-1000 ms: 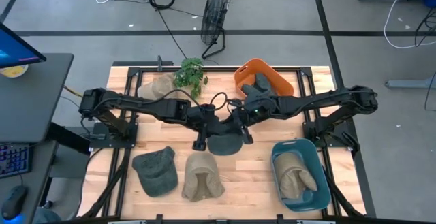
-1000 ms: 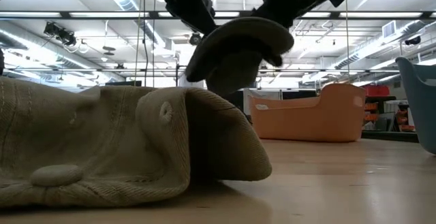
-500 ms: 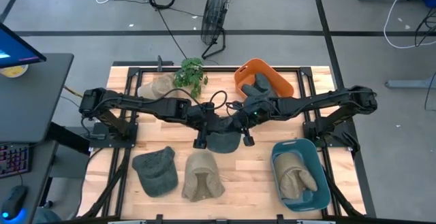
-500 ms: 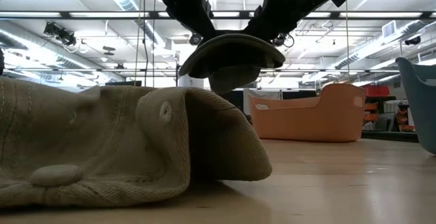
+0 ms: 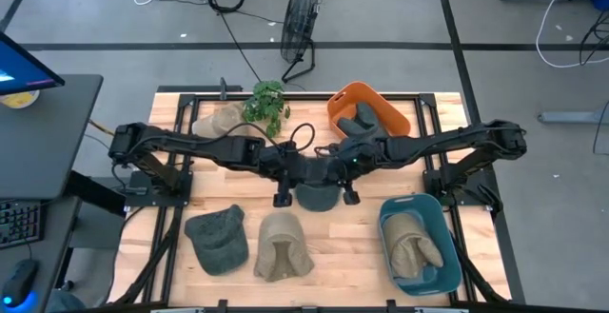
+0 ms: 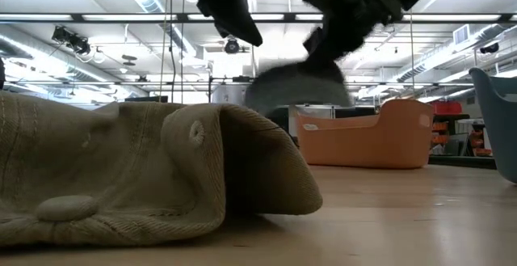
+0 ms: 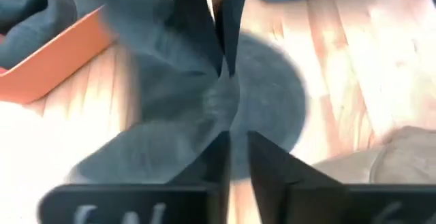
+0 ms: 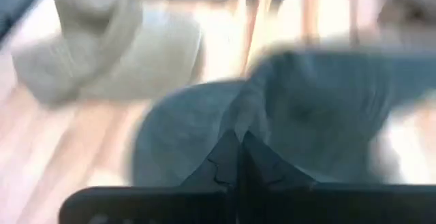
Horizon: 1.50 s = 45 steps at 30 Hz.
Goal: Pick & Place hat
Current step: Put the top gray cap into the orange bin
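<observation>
A dark grey hat (image 5: 316,197) hangs in the air over the table's middle, blurred in the low view (image 6: 300,85). My right gripper (image 5: 347,193) (image 6: 325,49) is at its right side, shut on it. Just left of the hat is my left gripper (image 5: 284,195) (image 6: 242,27). It is slightly open and stands apart from the hat in the low view. Its wrist view shows a narrow gap between the fingers (image 7: 235,157), with the hat (image 7: 266,108) beyond them. My right gripper pinches the hat's edge (image 8: 240,118) between its two fingers, which come slanting down from the table's right side. Whether brim or crown is between them, the blur hides. The hat hangs below the fingers, lifted clear of the table.
On the wooden table (image 5: 357,256), a green-grey hat (image 5: 217,240) and a tan hat (image 5: 283,247) lie near the front edge. A blue bin (image 5: 420,244) holds a tan hat at front right. At the back stand an orange bin (image 5: 367,113), a plant (image 5: 266,102) and another tan hat (image 5: 219,121).
My right gripper has come in against the hat's right side and taken hold of it. My left gripper has let go and now stands apart. The hat hung tilted from the left gripper, then sat level between both, and has now swung toward the right gripper.
</observation>
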### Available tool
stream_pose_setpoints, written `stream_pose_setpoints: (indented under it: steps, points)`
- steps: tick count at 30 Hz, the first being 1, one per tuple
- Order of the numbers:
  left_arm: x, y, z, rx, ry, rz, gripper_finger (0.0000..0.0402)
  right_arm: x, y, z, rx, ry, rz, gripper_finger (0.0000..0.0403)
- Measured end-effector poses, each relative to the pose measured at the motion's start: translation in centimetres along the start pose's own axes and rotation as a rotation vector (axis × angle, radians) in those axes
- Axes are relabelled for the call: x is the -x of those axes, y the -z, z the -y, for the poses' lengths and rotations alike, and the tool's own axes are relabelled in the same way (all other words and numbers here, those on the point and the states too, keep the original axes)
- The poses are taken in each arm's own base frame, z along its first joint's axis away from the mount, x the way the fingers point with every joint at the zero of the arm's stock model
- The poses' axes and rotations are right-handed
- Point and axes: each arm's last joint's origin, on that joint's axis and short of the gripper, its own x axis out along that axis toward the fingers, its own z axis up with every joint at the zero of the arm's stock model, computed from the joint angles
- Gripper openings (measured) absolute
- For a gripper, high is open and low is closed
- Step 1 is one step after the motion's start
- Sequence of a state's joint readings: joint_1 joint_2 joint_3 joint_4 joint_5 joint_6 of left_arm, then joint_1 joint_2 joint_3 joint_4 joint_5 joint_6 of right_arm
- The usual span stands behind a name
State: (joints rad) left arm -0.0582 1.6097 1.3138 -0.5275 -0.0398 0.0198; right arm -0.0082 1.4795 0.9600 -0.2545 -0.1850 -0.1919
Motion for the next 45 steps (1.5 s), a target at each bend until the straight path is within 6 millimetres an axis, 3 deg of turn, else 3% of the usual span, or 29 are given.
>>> stream_pose_setpoints:
  steps: [6, 10, 14, 18, 21, 26, 31, 35, 45]
  points:
    - [-0.1, 0.1, 0.0, 0.035, -0.009, -0.010, 0.0146, 0.2, 0.5, -0.1, -0.004, 0.007, -0.067, 0.0004]
    - [-0.1, 0.2, -0.2, 0.035, -0.056, -0.016, 0.0180, 1.7, -0.4, -0.1, 0.019, 0.015, -0.029, 0.0003]
    - [-0.2, 0.3, -0.2, 0.035, -0.077, -0.028, 0.0189, 4.7, -2.0, -0.1, 0.105, 0.038, -0.090, 0.0002]
    - [-0.2, 0.3, -0.2, 0.035, -0.078, -0.029, 0.0185, 8.7, -3.5, 0.3, 0.194, 0.097, -0.272, 0.0002]
    - [-0.2, 0.3, -0.2, 0.036, -0.080, -0.030, 0.0181, 11.3, -3.6, 0.9, 0.254, 0.164, -0.445, 0.0002]
    - [-0.2, 0.4, -0.2, 0.060, -0.080, -0.031, 0.0179, 13.9, -2.7, 2.9, 0.407, 0.284, -0.662, 0.0002]
    - [-0.3, 0.4, -0.2, 0.059, -0.080, -0.032, 0.0179, 14.7, -1.2, 5.7, 0.617, 0.219, -0.770, 0.0001]
    - [-0.3, 0.4, -0.2, 0.059, -0.080, -0.034, 0.0179, 14.7, 0.4, 7.7, 0.662, 0.170, -0.794, 0.0001]
    - [-0.3, 0.4, -0.7, 0.070, -0.089, -0.036, 0.0179, 12.3, 5.1, 9.2, 0.797, -0.051, -0.740, 0.0000]
